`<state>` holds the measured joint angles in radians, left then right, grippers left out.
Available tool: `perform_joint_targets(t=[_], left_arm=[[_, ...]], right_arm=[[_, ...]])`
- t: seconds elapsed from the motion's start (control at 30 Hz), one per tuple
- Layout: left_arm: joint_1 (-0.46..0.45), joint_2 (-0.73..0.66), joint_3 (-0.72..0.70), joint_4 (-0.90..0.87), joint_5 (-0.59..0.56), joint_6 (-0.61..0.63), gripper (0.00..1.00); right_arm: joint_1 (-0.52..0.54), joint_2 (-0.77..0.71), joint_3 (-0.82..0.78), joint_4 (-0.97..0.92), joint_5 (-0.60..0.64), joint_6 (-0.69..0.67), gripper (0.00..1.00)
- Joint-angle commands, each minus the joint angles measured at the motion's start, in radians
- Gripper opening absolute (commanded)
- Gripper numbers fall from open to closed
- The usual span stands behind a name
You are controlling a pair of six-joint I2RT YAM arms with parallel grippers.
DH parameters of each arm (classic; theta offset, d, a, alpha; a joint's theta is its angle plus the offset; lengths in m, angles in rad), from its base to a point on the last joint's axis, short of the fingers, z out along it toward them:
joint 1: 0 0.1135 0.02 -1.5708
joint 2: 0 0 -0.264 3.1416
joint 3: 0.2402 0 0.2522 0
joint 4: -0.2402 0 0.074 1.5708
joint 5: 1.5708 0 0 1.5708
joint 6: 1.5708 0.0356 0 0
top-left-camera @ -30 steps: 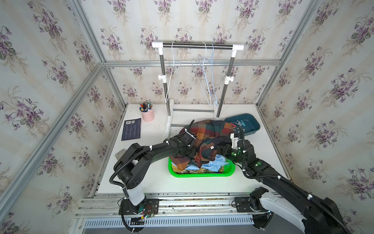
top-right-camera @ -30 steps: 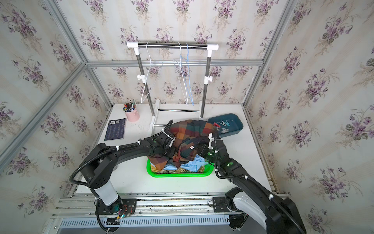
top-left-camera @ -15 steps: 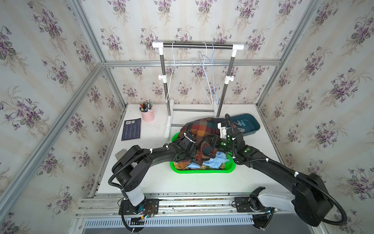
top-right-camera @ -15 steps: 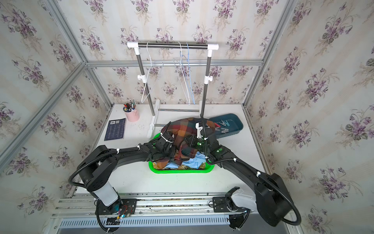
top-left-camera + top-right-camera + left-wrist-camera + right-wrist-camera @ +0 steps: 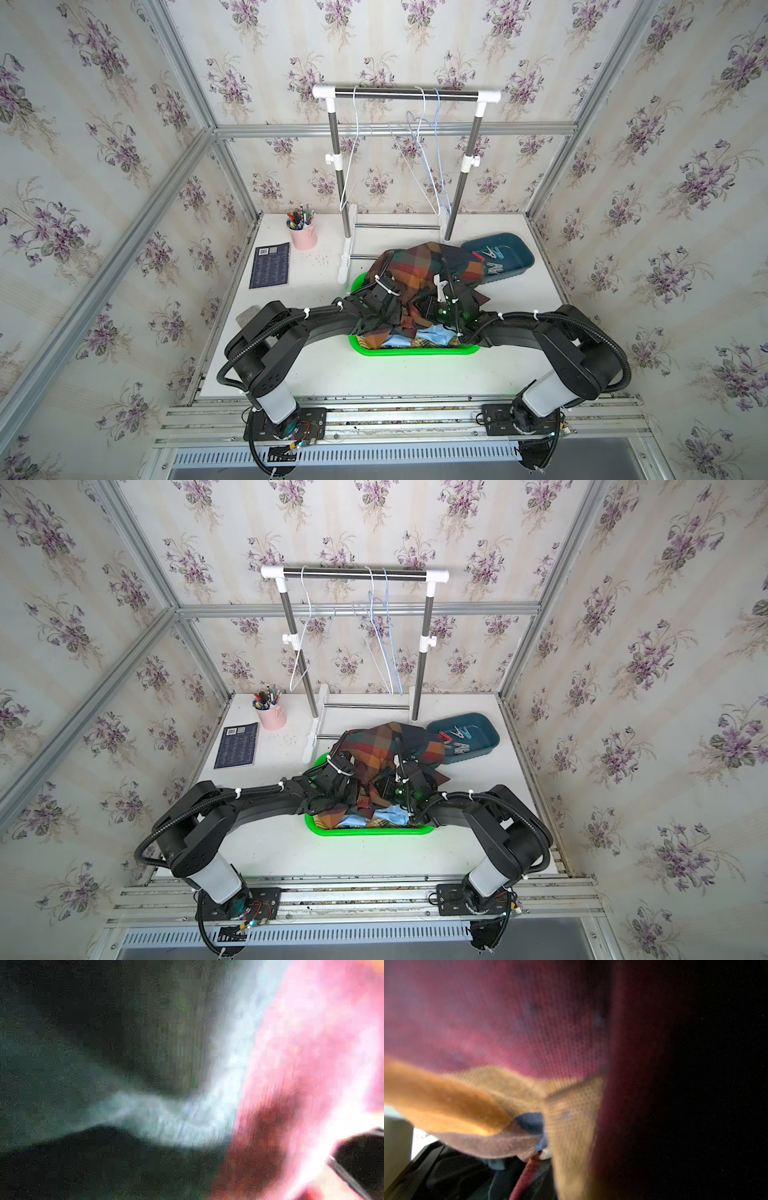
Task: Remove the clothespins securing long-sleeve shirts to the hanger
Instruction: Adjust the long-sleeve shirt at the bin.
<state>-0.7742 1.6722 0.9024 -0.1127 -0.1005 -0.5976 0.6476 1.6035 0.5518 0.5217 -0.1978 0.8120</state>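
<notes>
Found the clothespins (image 5: 492, 259) gathered in the teal bin (image 5: 521, 257), with none visible on any cloth. Found the wire hangers (image 5: 422, 166) bare on the rail (image 5: 405, 94). Noted the dark plaid shirt (image 5: 419, 266) heaped over the green basket (image 5: 411, 352), atop the light blue shirt (image 5: 434, 334), with both arms reaching into its folds.

Could not tell the jaw state of the left gripper (image 5: 392, 309) or the right gripper (image 5: 422, 306): tips buried in cloth in both top views, wrist views filled by blurred fabric close to the lens.

Judged the step in hand as settling or searching the topmost shirt. Best done by easing the folds apart gently, keeping both grippers low over the basket, and checking collar and shoulders for any hidden clip. Best to let go only with the fabric fully inside the rim. Risked dragging a sleeve over the edge onto the table (image 5: 316, 365).
</notes>
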Motion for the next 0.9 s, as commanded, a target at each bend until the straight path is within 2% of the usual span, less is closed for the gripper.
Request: perform_joint_targets(t=[0.0, 0.07, 0.13, 0.17, 0.23, 0.37, 0.4, 0.43, 0.47, 0.6, 0.67, 0.77, 0.83, 0.87], left_arm=[[0.001, -0.026, 0.011, -0.25, 0.015, 0.008, 0.25], [0.001, -0.059, 0.041, -0.287, 0.034, 0.022, 0.43], [0.001, -0.128, 0.067, -0.338, 0.041, 0.04, 0.65], [0.0, -0.172, 0.072, -0.356, 0.041, 0.051, 0.73], [0.002, -0.283, 0.099, -0.412, 0.052, 0.087, 0.98], [0.031, -0.421, 0.192, -0.521, 0.105, 0.149, 0.99], [0.047, -0.453, 0.208, -0.539, 0.124, 0.151, 0.99], [0.061, -0.488, 0.219, -0.549, 0.139, 0.155, 0.99], [0.068, -0.521, 0.224, -0.557, 0.14, 0.159, 0.99], [0.092, -0.661, 0.229, -0.608, 0.085, 0.177, 0.99], [0.109, -0.721, 0.236, -0.641, 0.0, 0.172, 0.99], [0.123, -0.817, 0.196, -0.607, -0.258, 0.2, 0.99], [0.147, -0.858, 0.111, -0.52, -0.474, 0.25, 0.99], [0.171, -0.862, 0.087, -0.492, -0.542, 0.254, 0.99]], right_arm=[[0.014, 0.022, 0.01, -0.086, 0.059, 0.029, 0.26], [0.014, -0.004, 0.021, -0.109, 0.057, 0.023, 0.3], [0.015, -0.108, 0.017, -0.153, 0.069, 0.017, 0.34], [0.018, -0.164, 0.016, -0.178, 0.085, 0.013, 0.37], [0.019, -0.297, 0.021, -0.248, 0.114, -0.012, 0.48], [0.014, -0.471, 0.085, -0.422, 0.123, -0.096, 0.75], [0.01, -0.507, 0.103, -0.47, 0.12, -0.117, 0.83], [0.004, -0.542, 0.12, -0.515, 0.115, -0.137, 0.96], [0.0, -0.573, 0.129, -0.545, 0.113, -0.152, 1.0], [-0.031, -0.731, 0.169, -0.681, 0.14, -0.224, 1.0], [-0.064, -0.8, 0.195, -0.729, 0.18, -0.283, 1.0], [-0.162, -0.849, 0.192, -0.711, 0.279, -0.409, 1.0], [-0.25, -0.854, 0.119, -0.587, 0.359, -0.508, 1.0], [-0.293, -0.859, 0.079, -0.527, 0.411, -0.522, 1.0]])
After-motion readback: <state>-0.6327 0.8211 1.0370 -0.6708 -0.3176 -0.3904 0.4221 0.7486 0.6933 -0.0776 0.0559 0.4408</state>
